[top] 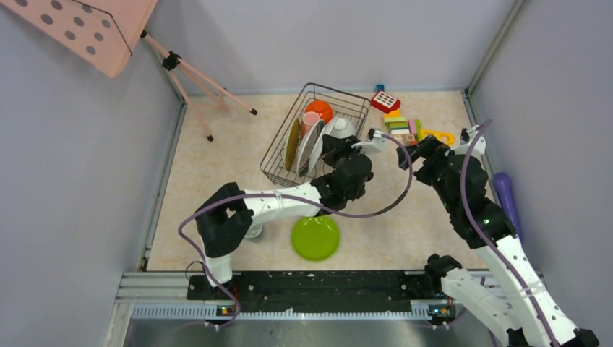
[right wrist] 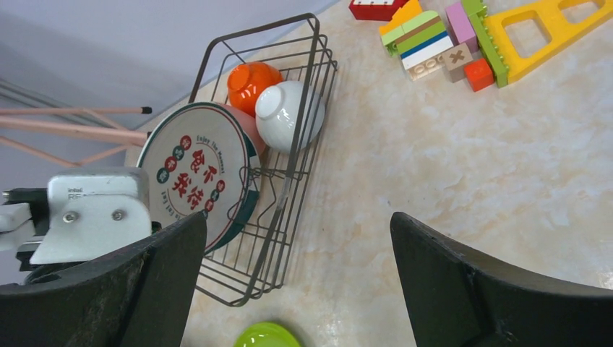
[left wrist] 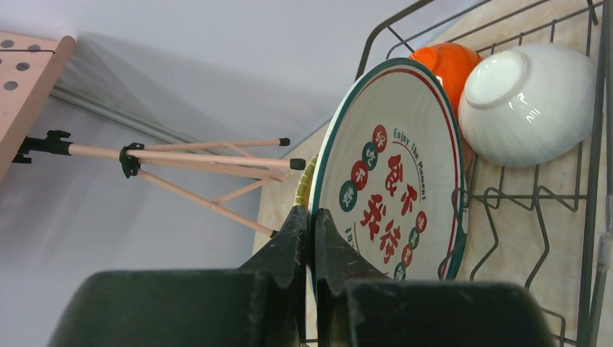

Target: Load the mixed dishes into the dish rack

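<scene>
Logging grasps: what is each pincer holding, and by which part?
The left pincer pinches the white plate by its rim; right pincer is open, holding nothing.

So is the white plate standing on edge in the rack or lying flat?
On edge: the white plate stands inside the dish rack, rim pinched by the left gripper.

The wire rack (right wrist: 285, 217) holds a white plate (left wrist: 390, 173) with green-red rim and red lettering, standing on edge beside an upright straw mat (top: 292, 144). At the far end lie an orange bowl (left wrist: 444, 65), a pink cup (top: 311, 120) and a tipped white bowl (left wrist: 528, 101). A lime plate (top: 316, 238) lies flat on the surface, outside the rack.
</scene>
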{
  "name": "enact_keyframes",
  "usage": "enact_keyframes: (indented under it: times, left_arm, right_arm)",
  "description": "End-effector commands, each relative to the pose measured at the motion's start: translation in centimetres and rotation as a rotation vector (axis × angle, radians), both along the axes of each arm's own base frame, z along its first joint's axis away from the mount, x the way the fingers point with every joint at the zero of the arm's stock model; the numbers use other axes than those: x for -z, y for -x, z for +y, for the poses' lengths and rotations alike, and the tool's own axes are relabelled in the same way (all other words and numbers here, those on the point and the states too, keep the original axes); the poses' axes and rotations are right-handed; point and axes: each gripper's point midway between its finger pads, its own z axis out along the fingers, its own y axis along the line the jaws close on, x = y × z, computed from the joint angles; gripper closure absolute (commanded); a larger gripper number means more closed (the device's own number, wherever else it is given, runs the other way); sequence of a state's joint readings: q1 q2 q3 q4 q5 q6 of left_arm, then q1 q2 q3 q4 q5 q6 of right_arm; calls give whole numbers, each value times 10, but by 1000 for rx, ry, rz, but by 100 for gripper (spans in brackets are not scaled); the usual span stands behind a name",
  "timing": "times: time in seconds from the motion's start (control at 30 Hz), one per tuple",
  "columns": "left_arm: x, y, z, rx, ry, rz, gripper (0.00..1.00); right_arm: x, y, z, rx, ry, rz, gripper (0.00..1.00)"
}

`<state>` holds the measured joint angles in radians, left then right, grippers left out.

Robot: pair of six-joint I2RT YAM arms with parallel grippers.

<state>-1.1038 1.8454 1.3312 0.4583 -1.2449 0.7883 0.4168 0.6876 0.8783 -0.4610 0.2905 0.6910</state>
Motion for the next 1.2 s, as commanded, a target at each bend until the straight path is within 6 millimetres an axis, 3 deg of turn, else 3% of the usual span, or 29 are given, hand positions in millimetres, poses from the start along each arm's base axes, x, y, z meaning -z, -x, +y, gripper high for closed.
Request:
enact_keyframes:
  times: [0.0,0.23,0.43,0.63,0.77,0.93,1.07,1.17]
  left_arm:
    - [5,-3,10,-21,30,2,100]
    - [11,-2,13,-26,57,16,100]
    - [39,-9,25,-3,196,184,100]
    - [44,-14,37,-27,262,229,99]
    - [46,-20,48,-62,301,266,91]
    - [34,-26,56,-82,309,276,62]
    - [25,-24,49,-51,371,292,51]
    - [17,-24,51,-47,385,280,49]
  right_arm:
    - [-18,6,-8,36,-35,-73,5]
    - [-14,7,-11,45,-31,-61,5]
    - [-10,9,-11,47,-30,-48,5]
    - [-8,8,-9,37,-29,-41,4]
    - [-5,7,-5,23,-32,-30,4]
    - [2,6,2,-13,-20,6,1]
    - [31,8,24,-123,-12,126,1]
    - [58,14,39,-205,-20,200,3]
